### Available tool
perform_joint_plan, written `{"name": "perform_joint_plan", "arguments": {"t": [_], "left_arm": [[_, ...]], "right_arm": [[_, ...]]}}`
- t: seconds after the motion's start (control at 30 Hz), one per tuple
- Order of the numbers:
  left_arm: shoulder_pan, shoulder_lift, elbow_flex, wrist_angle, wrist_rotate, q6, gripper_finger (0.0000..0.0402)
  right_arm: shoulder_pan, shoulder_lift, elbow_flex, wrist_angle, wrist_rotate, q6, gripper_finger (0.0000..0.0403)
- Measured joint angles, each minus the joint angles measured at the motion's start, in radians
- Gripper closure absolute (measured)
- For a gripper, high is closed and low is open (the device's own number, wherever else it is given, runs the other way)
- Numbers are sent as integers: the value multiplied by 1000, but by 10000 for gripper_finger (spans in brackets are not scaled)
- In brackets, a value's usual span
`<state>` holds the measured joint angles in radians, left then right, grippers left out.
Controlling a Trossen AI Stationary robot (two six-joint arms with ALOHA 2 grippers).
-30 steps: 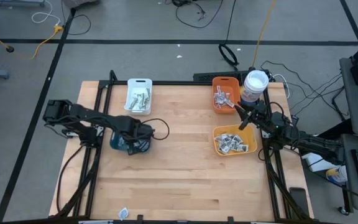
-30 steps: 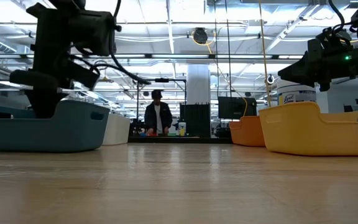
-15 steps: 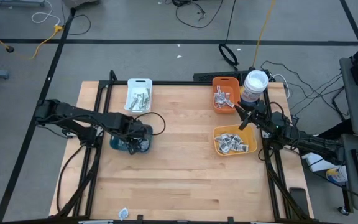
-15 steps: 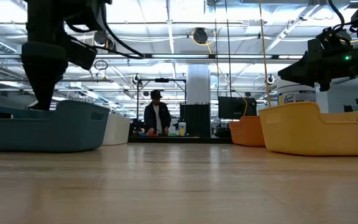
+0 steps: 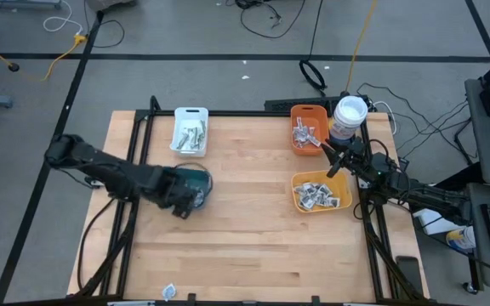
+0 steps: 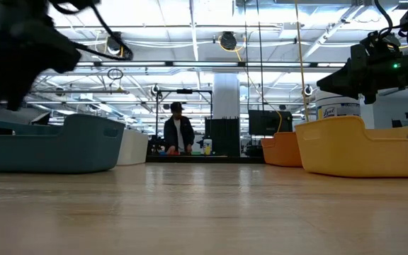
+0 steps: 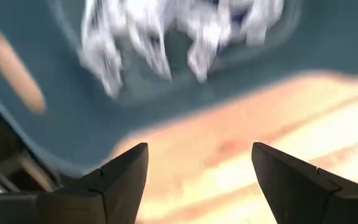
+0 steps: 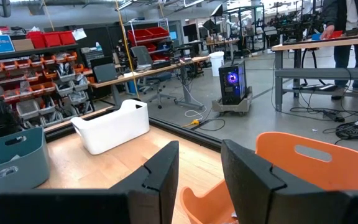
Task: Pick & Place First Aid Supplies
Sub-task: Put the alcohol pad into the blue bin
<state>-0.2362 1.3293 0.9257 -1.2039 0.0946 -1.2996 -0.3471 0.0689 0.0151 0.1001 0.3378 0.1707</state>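
Note:
First aid supplies, small white-grey packets, lie in the white bin (image 5: 190, 134), the orange bin (image 5: 306, 132), the yellow bin (image 5: 317, 194) and the teal bin (image 5: 197, 180). In the left wrist view the packets (image 7: 166, 31) show blurred inside the teal bin (image 7: 73, 124). My left gripper (image 5: 179, 207) hangs open just off the teal bin's near side, with bare wood between its fingers (image 7: 197, 152). My right gripper (image 5: 326, 153) waits between the orange and yellow bins, its fingers (image 8: 199, 155) a little apart with nothing between them.
A round white-lidded tub (image 5: 349, 115) stands at the far right beside the orange bin. One stray packet (image 5: 169, 291) lies at the table's near edge. Bare wood (image 5: 245, 229) spans the middle. A person (image 6: 179, 131) stands far off in the room behind.
My left gripper has left its place over the teal bin, going up and toward the table's near edge and a little left. It now hangs beside the bin's near side. The bin and its packets have stayed put.

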Motion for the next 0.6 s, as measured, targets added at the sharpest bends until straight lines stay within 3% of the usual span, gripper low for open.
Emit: {"name": "perform_joint_plan", "arguments": {"t": [0.3,0.6], "left_arm": [[-332,48,2,129,108,-527,135],[-520,75,3,279,112,-839,153]], "right_arm": [[0,0,0,0,0,0,287],[0,0,0,0,0,0,286]]}}
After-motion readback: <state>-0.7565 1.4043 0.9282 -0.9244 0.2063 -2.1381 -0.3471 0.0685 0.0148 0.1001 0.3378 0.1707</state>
